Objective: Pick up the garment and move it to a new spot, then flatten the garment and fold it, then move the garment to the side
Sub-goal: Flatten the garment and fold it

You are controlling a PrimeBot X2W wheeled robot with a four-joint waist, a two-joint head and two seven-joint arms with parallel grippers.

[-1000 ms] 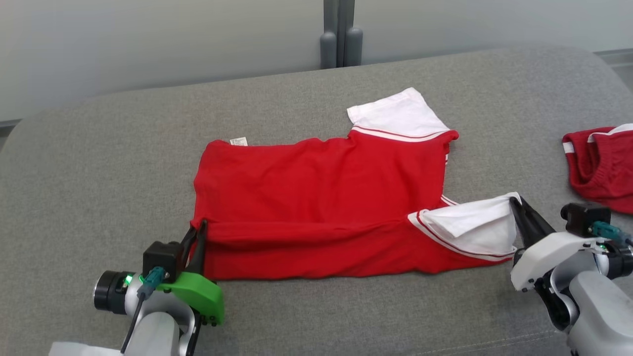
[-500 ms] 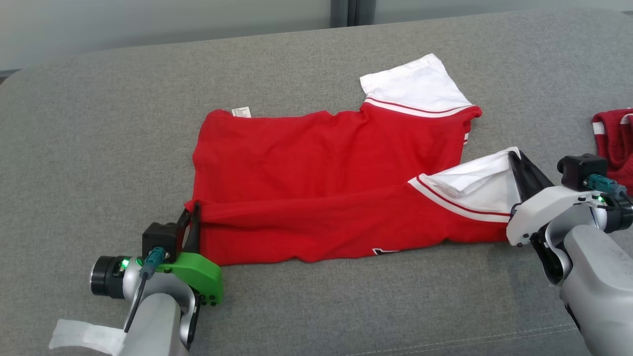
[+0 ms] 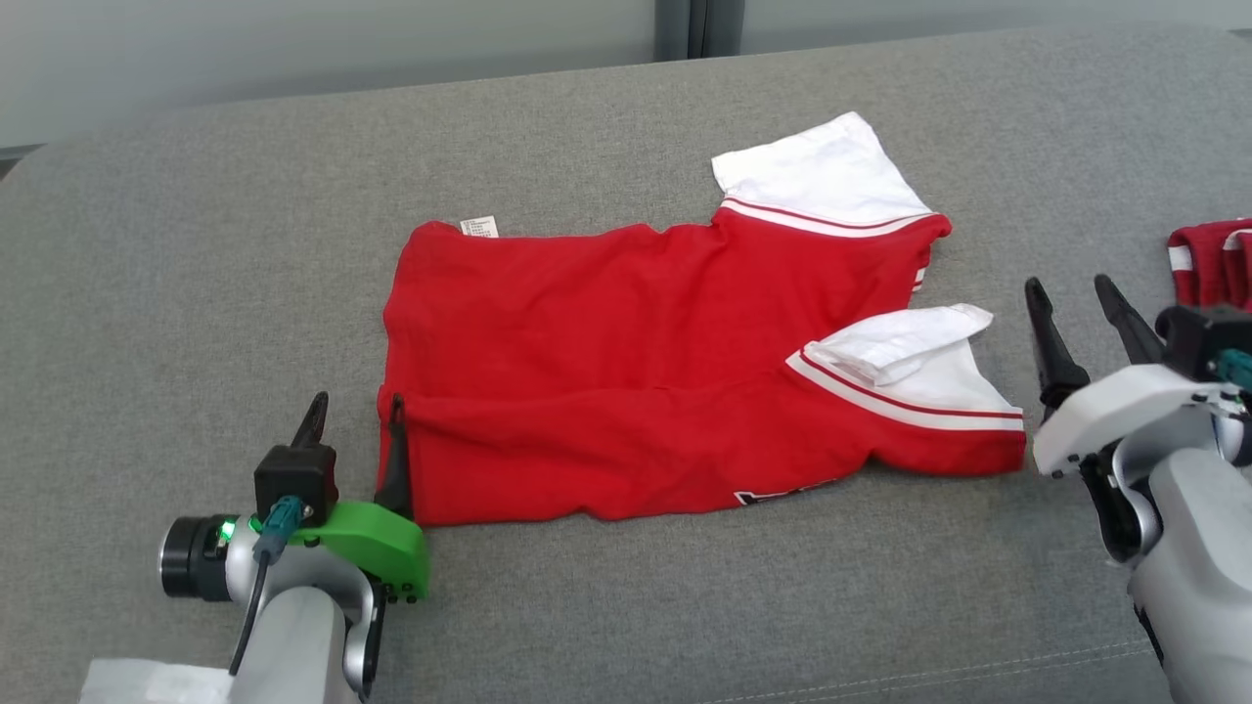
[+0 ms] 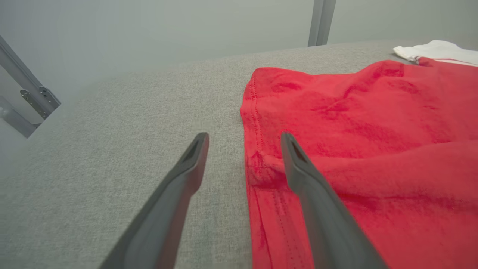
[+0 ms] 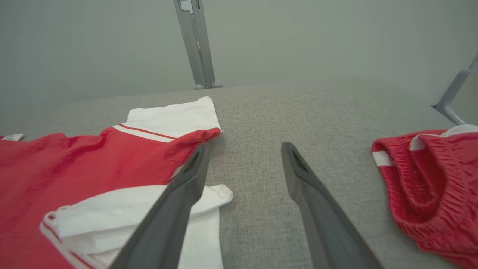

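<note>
Both of our grippers stand with their jaws spread wide and have hold of nothing. Our left gripper [image 3: 356, 406] rests low on the broad grey upholstered cushion [image 3: 196, 293], at the near left corner of the bright red short-sleeved shirt with white sleeves [image 3: 636, 372]. Its inner finger stands right against the hem edge, and its outer finger is over bare grey fabric. In our left wrist view the inner finger crosses the red cloth, and the stitched hem runs between the two fingers.

The shirt lies spread out in the middle of the cushion, hem toward our left and sleeves toward our right. A soft ridge runs along its near side, and a bit of white print shows at the near edge. A small white label [image 3: 478, 227] sticks out at the far hem corner. The far sleeve [image 3: 822, 176] lies flat, pointing away from us. The near sleeve [image 3: 910, 362] lies doubled back on itself, its red-striped trim showing.

Our right gripper [image 3: 1068, 288] is just beside that near sleeve, fingers pointing away from us. Beyond it, at our far right, a darker red bundled cloth with a white band [image 3: 1208, 264] sits apart from the shirt.
</note>
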